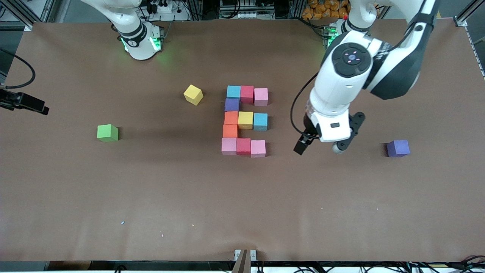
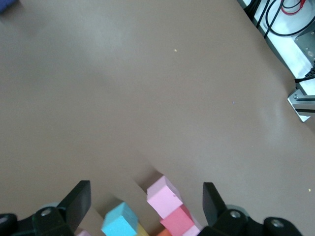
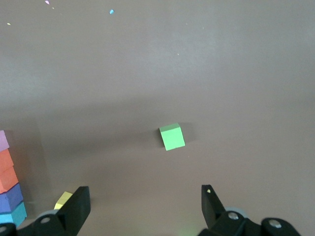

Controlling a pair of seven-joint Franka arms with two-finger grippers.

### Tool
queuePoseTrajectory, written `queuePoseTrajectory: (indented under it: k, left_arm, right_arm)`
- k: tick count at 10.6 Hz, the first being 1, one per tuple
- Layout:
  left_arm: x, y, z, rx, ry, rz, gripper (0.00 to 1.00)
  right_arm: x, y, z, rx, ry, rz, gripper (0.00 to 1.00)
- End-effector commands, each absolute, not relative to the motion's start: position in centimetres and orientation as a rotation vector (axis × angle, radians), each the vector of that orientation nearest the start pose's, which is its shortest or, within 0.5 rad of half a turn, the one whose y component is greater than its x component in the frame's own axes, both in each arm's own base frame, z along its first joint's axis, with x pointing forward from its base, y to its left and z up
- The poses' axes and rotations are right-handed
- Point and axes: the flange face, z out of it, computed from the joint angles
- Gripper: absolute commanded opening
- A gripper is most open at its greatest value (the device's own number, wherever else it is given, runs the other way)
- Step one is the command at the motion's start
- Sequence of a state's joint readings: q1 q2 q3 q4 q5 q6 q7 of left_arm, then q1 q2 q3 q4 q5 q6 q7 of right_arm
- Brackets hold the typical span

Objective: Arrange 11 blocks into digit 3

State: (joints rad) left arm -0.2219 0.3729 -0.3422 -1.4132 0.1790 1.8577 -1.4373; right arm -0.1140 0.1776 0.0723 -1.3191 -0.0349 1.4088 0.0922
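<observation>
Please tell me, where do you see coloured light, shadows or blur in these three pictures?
Front view: green glow on the table beside the right arm's base, and a soft shadow beside the green cube. Left wrist view: the open left claw and the pink cube look sharp. Right wrist view: the open right claw edges look soft.

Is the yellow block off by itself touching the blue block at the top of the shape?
Apart. In the front view, the loose yellow block sits toward the right arm's end, with bare table showing between it and the blue block.
</observation>
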Motion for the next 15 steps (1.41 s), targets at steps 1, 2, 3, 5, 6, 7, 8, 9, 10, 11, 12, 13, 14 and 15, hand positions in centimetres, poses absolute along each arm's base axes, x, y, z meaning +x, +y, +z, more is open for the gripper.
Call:
queuePoseTrajectory:
  k: [1, 2, 3, 5, 6, 7, 8, 9, 10, 11, 12, 13, 14, 15]
  left_arm:
    - [59.4, -29.6, 51.8, -2.917, -1.143, -0.127, 1.00]
    - [59.6, -28.3, 52.3, -2.937, -1.060, -0.118, 1.00]
    - [59.6, -27.2, 53.1, -2.956, -0.974, -0.123, 1.00]
    - [59.3, -25.2, 55.0, -2.973, -0.861, -0.119, 1.00]
    - [59.0, -24.5, 56.1, -2.970, -0.830, -0.107, 1.00]
    - [59.0, -24.3, 56.2, -2.980, -0.759, -0.095, 1.00]
    - [58.9, -24.3, 56.3, -2.994, -0.697, -0.090, 1.00]
    - [58.8, -24.1, 56.2, -2.991, -0.668, -0.073, 1.00]
    - [58.7, -23.9, 56.2, -2.986, -0.648, -0.064, 1.00]
    - [58.8, -23.8, 56.3, -2.995, -0.617, -0.063, 1.00]
    - [58.9, -23.6, 56.3, -3.003, -0.579, -0.059, 1.00]
    - [59.1, -22.8, 56.3, -3.007, -0.553, -0.056, 1.00]
    - [59.7, -21.1, 56.4, -3.016, -0.539, -0.048, 1.00]
    - [59.4, -20.0, 57.9, -3.056, -0.508, -0.042, 1.00]
  right_arm:
    - [59.7, -2.6, 63.1, -3.143, 0.206, 0.096, 1.00]
    - [59.8, -2.4, 63.2, -3.143, 0.213, 0.074, 1.00]
    - [59.8, -2.1, 63.3, -3.147, 0.209, 0.069, 1.00]
    - [60.0, -2.3, 63.6, -3.146, 0.211, 0.028, 1.00]
    - [60.1, -2.3, 63.7, -3.146, 0.211, 0.013, 1.00]
    - [60.2, -2.2, 63.8, -3.146, 0.201, -0.004, 1.00]
    - [60.3, -2.2, 63.9, -3.145, 0.196, -0.011, 1.00]
    - [60.4, -2.0, 63.9, -3.134, 0.189, -0.015, 1.00]
    - [60.3, -2.3, 63.9, -3.088, 0.194, -0.013, 1.00]
    - [60.3, -2.4, 63.9, -3.087, 0.196, -0.013, 1.00]
    - [60.3, -2.2, 63.9, -3.092, 0.193, -0.015, 1.00]
    - [60.3, -2.2, 63.9, -3.095, 0.191, -0.016, 1.00]
    - [60.3, -2.2, 63.9, -3.095, 0.191, -0.016, 1.00]
    - [60.3, -2.3, 63.9, -3.097, 0.193, -0.016, 1.00]
